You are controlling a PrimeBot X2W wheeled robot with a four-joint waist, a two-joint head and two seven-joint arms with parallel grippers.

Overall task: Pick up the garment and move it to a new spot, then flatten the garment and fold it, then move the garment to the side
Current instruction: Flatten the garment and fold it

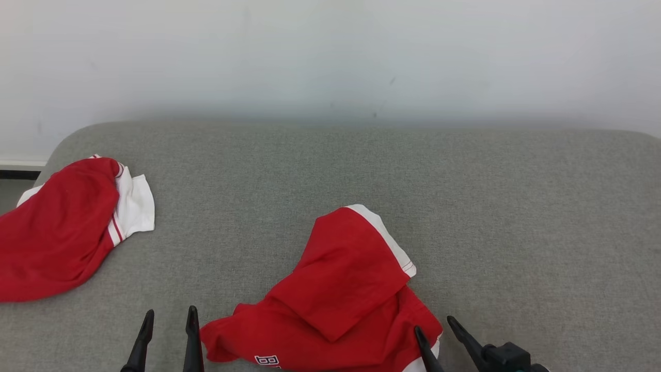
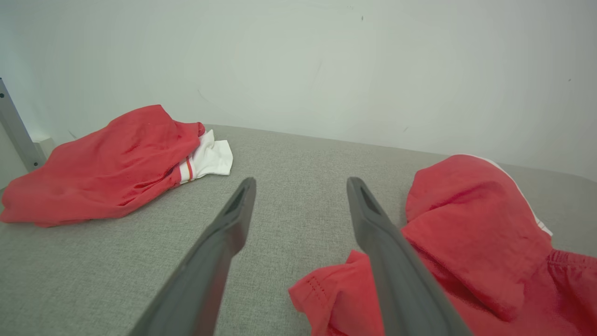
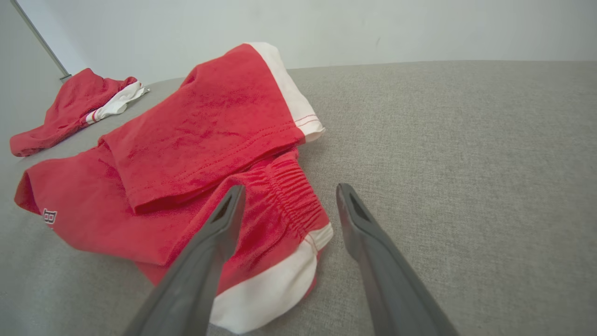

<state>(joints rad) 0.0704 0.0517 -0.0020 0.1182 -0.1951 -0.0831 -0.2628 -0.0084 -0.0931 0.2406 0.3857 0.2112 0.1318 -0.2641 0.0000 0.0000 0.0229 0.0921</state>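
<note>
Presently: red garment (image 1: 341, 289), crumpled, is laid on grey surface (image 1: 516, 206) between left gripper (image 1: 171, 310) and right gripper (image 1: 433, 323); both jaws are spread, nothing held. Its waistband (image 3: 289, 191) and left edge (image 2: 322, 294) are best pinched simultaneously, then lifted evenly.

My left gripper (image 1: 171, 310) low at near left, jaws spread wide, holding nothing, pointing forward, my right gripper (image 1: 434, 324) low at near right, jaws equally wide, empty, angled slightly leftward
</note>
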